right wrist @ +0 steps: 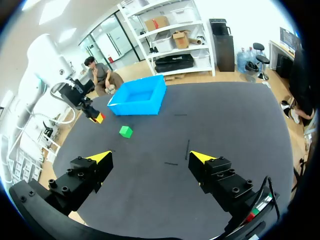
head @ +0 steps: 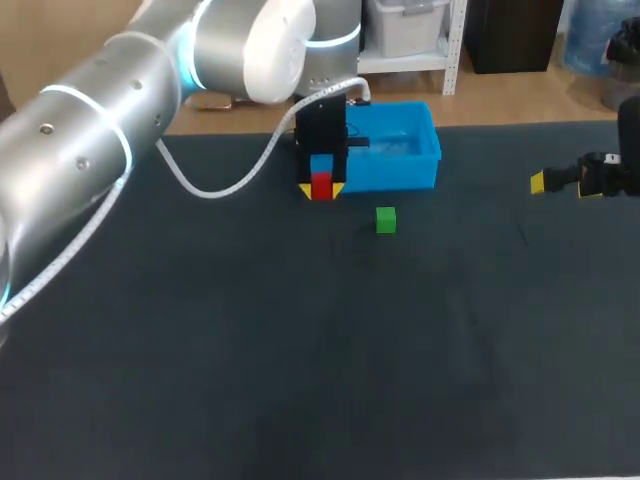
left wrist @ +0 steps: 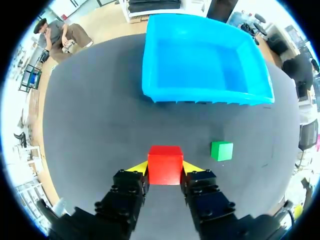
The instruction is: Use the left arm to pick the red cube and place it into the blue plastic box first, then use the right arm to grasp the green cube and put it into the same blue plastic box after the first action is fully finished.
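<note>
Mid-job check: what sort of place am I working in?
Likely a robot lab test bench: a dark-covered table, the left gripper holding a red cube, the right gripper open, a green cube and blue plastic box as props.

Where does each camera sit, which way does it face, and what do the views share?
Head view: above and behind, looking down on the table; left arm and right arm enter at its sides.
Left wrist view: from the left wrist, along the left gripper, shut on the red cube, toward the blue box.
Right wrist view: from the right wrist, past the open right gripper, across the table.
Shared: all show the green cube and blue box.
</note>
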Controlling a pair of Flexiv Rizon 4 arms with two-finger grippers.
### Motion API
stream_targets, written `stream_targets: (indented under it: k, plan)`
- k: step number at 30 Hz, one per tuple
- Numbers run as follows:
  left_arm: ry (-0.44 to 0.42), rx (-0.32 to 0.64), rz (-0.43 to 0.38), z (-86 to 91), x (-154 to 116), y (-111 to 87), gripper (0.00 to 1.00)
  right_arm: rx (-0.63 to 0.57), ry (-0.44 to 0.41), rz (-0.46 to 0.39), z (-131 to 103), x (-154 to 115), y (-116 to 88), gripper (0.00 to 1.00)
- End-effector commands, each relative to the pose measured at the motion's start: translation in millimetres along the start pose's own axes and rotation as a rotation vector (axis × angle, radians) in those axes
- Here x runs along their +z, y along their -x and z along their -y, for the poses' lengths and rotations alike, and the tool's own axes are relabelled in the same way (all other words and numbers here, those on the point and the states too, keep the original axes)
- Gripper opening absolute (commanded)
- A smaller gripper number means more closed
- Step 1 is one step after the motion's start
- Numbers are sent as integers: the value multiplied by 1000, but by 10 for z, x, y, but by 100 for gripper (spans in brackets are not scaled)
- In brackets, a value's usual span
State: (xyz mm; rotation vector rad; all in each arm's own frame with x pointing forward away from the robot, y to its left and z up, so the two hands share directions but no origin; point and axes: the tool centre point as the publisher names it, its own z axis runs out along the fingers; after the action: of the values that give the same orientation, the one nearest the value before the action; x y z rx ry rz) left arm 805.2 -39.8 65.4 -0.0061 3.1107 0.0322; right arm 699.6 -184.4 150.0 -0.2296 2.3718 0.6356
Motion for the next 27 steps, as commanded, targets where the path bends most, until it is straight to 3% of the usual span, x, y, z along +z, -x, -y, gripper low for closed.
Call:
stream_targets:
  k: [1,15,27]
  plan:
    - [-11,4,36,-54,-61,-68,0,0,0,-1,3,3,2,100]
    - [-27,22,103,-137,-325,41,0,0,0,-1,3,3,2,100]
    - [-55,62,173,-101,-650,148,0,0,0,-1,3,3,2,100]
